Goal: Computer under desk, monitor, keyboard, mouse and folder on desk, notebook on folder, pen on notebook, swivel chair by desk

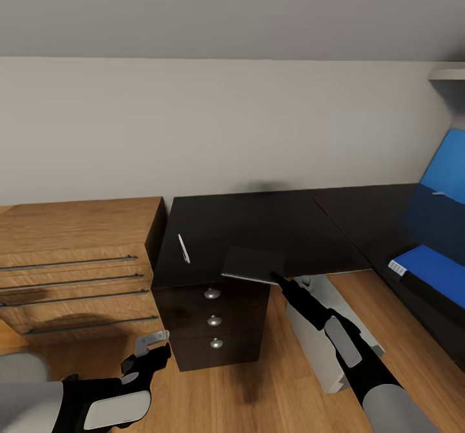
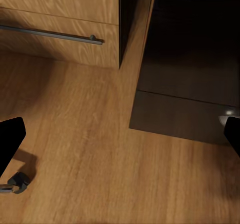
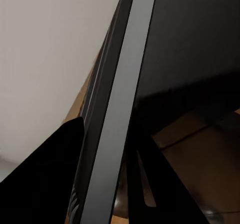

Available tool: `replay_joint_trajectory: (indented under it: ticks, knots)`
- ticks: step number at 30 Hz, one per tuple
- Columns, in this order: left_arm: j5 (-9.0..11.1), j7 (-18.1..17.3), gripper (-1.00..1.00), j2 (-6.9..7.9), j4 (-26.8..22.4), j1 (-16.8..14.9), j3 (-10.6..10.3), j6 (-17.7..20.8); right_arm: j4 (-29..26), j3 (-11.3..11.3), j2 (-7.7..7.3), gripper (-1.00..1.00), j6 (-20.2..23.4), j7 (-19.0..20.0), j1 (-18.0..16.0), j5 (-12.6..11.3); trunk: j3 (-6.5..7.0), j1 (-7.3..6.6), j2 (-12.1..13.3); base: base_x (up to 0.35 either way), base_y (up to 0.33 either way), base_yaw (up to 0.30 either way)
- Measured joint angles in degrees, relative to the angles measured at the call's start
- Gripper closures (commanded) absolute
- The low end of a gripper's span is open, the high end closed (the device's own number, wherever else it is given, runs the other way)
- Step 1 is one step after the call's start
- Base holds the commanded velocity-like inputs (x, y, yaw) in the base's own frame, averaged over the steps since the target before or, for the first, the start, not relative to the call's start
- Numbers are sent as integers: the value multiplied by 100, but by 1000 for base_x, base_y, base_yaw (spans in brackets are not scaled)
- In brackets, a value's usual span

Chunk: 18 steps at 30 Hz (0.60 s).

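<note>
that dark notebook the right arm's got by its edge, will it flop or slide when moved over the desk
The notebook looks flat and unbent while pinched at one corner by the right tool, so it is probably stiff. Being thin, it is likely light. Its smooth cover may slide on the glossy desk.

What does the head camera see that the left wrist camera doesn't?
Head view, not left wrist view: the pen lying on the dark desk, the right gripper holding the notebook at the desk's front edge, and the wall. Left wrist view, not head view: a small dark part on the floor, too unclear to name. Both: the wooden dresser, the dark drawer unit, the wood floor and the open left gripper.
</note>
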Motion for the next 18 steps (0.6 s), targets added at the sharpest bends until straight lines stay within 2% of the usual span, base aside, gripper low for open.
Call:
replay_joint_trajectory:
  ticks: [4,10,18]
  knots:
    - [0,0,-100,0,0,0,-4,0,-163,-1,-7,100,1,0,32,-3,72,-88,160,0,0,0]
    - [-3,4,-100,-45,0,0,-18,-8,-741,0,-9,100,9,-27,324,10,180,-220,401,0,0,0]
    - [-5,27,-100,-91,-6,0,-156,-77,-1285,-8,-22,100,35,-105,526,10,323,-395,722,0,0,0]
